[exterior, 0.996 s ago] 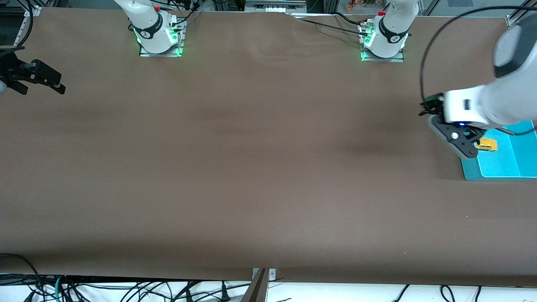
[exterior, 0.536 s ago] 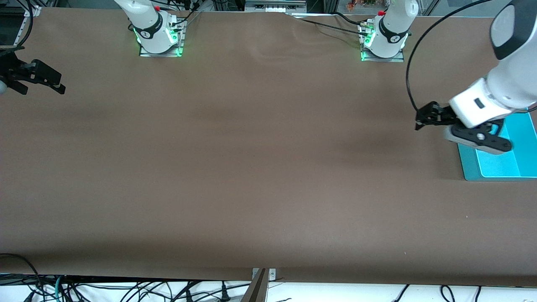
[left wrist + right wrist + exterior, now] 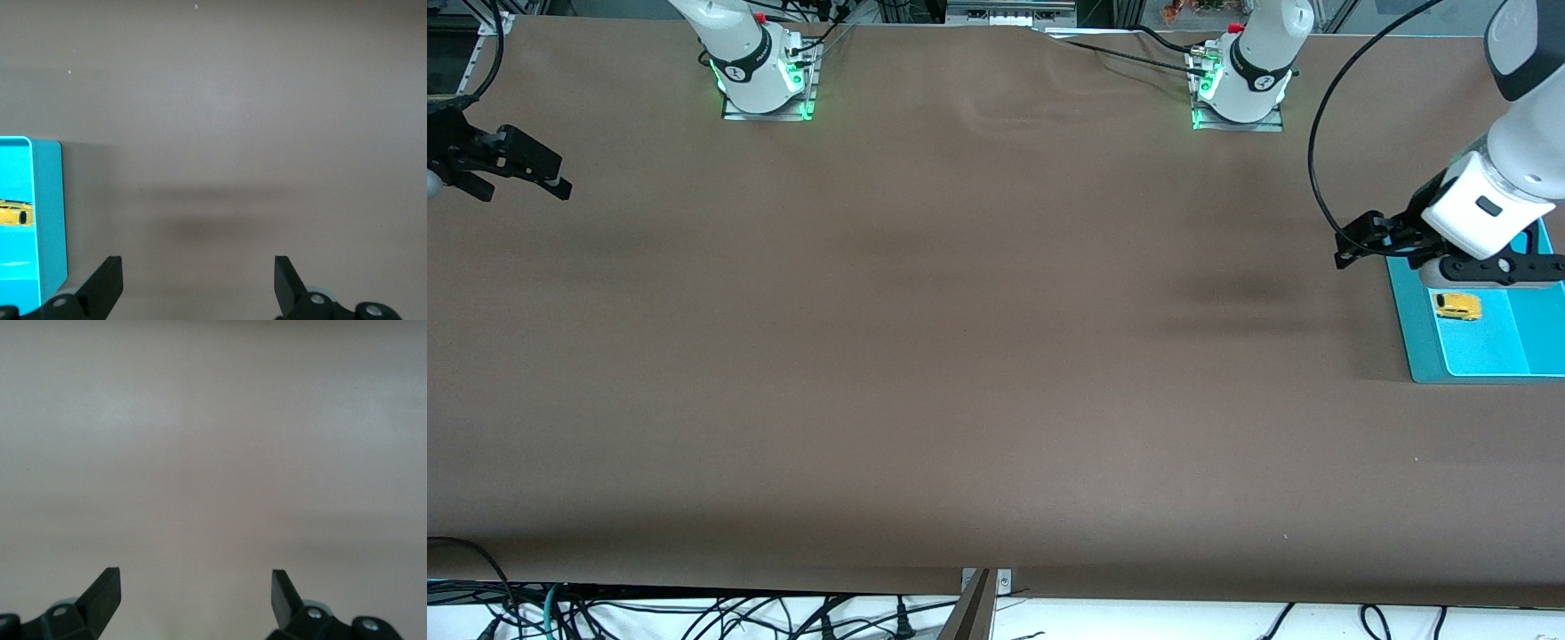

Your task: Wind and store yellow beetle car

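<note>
Worktop (image 3: pixel 960 356) first: brown, bare across the middle. Teal tray (image 3: pixel 1414 338) parked at the left arm's end, shallow rim all round. Left hand (image 3: pixel 1485 271) up in the air over the tray's edge farthest from the front camera, fingers (image 3: pixel 103 283) spread wide with nothing between them. Right hand (image 3: pixel 516 169) waiting over the worktop at the right arm's end, fingers (image 3: pixel 100 593) likewise apart and holding nothing. Yellow beetle car (image 3: pixel 1457 306) sitting on its wheels inside the tray, near the rim that faces the middle of the worktop, free of any grip; also peeking into the left wrist view (image 3: pixel 15 213).

Looks like the storing step is basically done, car dropped off. Next up, probably just clearing the left arm away without clipping the tray rim. Nothing fiddly left by the look of it.
</note>
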Controlling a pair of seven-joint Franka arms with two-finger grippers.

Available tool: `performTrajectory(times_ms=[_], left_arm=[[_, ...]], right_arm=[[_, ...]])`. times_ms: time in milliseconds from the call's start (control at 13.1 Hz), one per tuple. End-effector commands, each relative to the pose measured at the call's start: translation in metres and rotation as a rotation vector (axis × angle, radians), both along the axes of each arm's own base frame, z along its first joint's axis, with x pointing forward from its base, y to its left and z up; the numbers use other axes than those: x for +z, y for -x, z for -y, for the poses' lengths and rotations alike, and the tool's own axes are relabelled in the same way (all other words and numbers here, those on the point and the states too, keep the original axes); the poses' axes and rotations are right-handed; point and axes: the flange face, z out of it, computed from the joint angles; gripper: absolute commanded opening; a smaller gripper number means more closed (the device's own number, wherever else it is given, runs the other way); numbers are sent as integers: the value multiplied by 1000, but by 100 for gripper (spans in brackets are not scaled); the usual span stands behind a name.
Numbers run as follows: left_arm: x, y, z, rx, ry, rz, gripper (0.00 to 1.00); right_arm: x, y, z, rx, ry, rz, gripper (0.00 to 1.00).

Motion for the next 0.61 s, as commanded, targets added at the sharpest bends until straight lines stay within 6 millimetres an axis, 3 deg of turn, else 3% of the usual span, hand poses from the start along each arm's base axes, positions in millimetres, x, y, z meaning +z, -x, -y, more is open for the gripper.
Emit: performTrajectory(times_ms=[0,536], left_arm=[[-2,19,4,1,-2,3,100],[3,12,2,-54,5,19,100]], right_arm=[[5,-2,-14,16,-12,-8,100],[-2,-3,-10,8,-11,-36,100]])
